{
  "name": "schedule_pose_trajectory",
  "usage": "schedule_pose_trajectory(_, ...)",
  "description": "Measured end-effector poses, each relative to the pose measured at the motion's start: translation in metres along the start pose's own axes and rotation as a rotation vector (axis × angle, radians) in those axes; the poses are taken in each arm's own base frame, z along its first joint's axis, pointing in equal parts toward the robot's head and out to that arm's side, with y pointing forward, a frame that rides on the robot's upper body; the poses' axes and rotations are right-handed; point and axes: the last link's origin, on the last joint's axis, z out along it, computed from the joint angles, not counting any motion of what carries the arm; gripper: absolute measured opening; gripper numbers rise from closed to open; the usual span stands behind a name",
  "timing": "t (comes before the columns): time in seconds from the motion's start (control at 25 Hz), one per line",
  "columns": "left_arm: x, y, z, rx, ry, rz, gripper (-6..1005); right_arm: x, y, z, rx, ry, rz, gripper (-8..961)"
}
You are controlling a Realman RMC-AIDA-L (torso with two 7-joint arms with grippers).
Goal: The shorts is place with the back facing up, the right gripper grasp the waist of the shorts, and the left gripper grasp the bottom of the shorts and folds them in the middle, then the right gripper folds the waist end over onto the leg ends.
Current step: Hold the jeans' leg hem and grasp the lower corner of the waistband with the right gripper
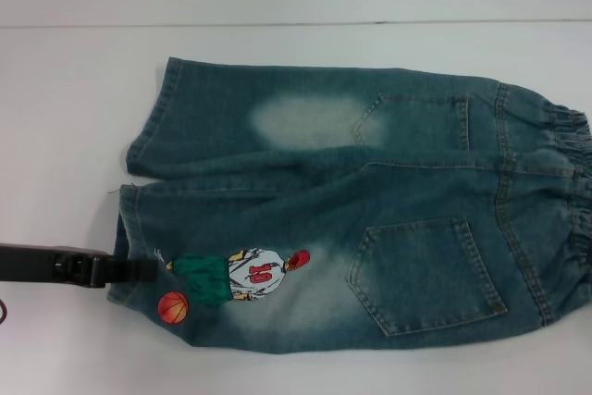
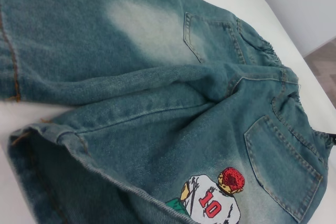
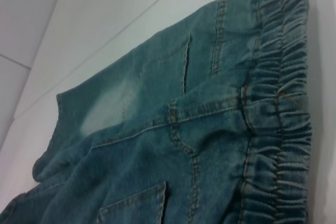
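1. The shorts [image 1: 370,210] lie spread flat on the white counter [image 1: 74,99], back side up, with both back pockets showing; the legs point to the robot's left and the wide end to its right

2. The waist [image 1: 575,219], a gathered and ruffled elastic band, sits at the right edge of the head view; the right wrist view shows its pleats [image 3: 278,129] close up, lying on the counter

3. The bottom of the shorts [image 1: 129,219] is the pair of stitched leg hems on the left; the far leg's hem is at the upper left, and the near leg's hem lies just beside the printed orange basketball [image 1: 174,307]

4. The cartoon player print [image 1: 245,275], in a white shirt with a red number, lies on the near leg between the ball and the near back pocket [image 1: 425,275]; a pale faded patch [image 1: 301,122] marks the far leg

5. The left end effector [image 1: 139,271], a black shape, reaches in from the left edge of the head view and meets the near leg hem, just above the basketball; I cannot tell whether its fingers are apart or clamped on the denim

6. The right end effector just shows at the right edge of the left wrist view; its wrist camera looks along the waist from close by
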Motion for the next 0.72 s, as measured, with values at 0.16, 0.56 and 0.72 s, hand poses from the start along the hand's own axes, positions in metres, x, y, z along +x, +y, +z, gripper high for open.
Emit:
schedule_pose_trajectory(0.16, 0.000, 0.000, 0.000, 0.001, 0.000, 0.000, 74, 0.002, 0.000, 0.000, 0.002, 0.014, 0.001, 881)
schedule_pose_trajectory(0.56, 0.003, 0.001, 0.001, -0.003, -0.001, 0.005, 75, -0.002, 0.008, -0.004, -0.049, 0.024, -0.014, 875)
schedule_pose_trajectory(0.72, 0.004, 0.002, 0.002, -0.006, -0.002, 0.008, 76, -0.005, 0.013, -0.002, -0.076, 0.024, -0.026, 873)
